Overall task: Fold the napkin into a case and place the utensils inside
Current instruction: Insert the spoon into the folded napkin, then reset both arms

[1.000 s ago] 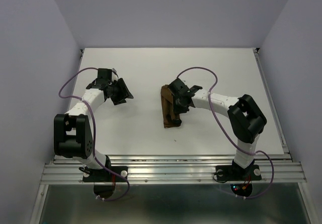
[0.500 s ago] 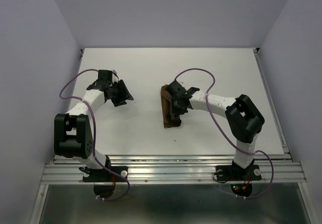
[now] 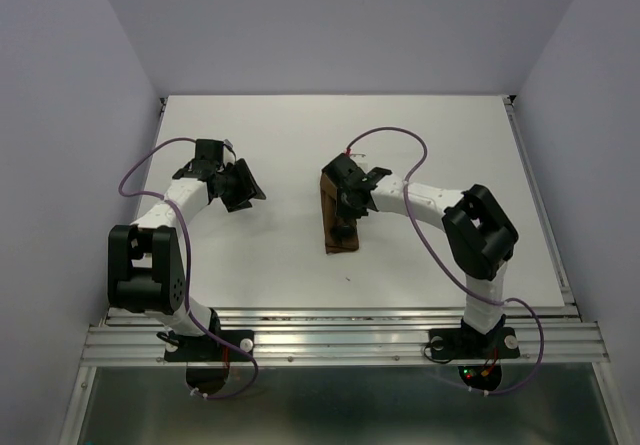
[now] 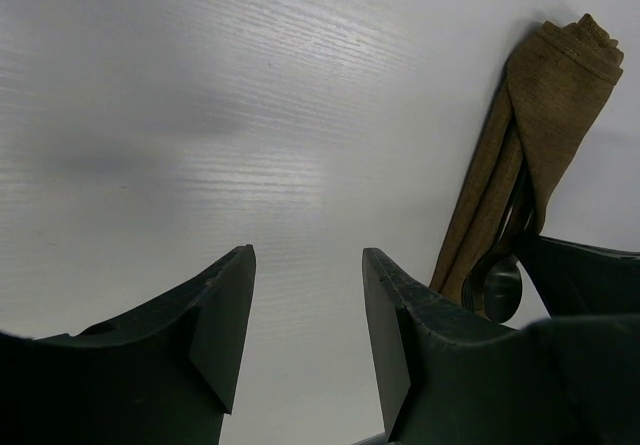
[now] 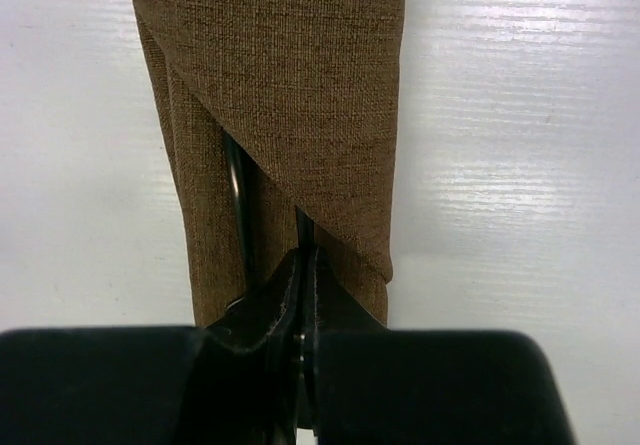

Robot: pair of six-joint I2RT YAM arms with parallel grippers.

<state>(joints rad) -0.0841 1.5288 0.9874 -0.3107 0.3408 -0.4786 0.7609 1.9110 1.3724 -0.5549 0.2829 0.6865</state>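
Brown cloth folded into a narrow case (image 3: 338,227) lies near the middle of the white tabletop (image 3: 430,135). The right end effector (image 5: 303,265) sits at the case's open end, its fingers pressed fully together where two thin dark utensil handles (image 5: 238,195) slip under the diagonal fold. Whether a handle is pinched between them cannot be told. The left end effector (image 4: 305,265) hangs over bare tabletop well to the left of the case, jaws wide apart and gripping nothing.

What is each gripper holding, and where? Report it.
Left gripper: open, nothing. Right gripper: shut over the cloth case, where a utensil handle meets its tips; a pinch cannot be told.
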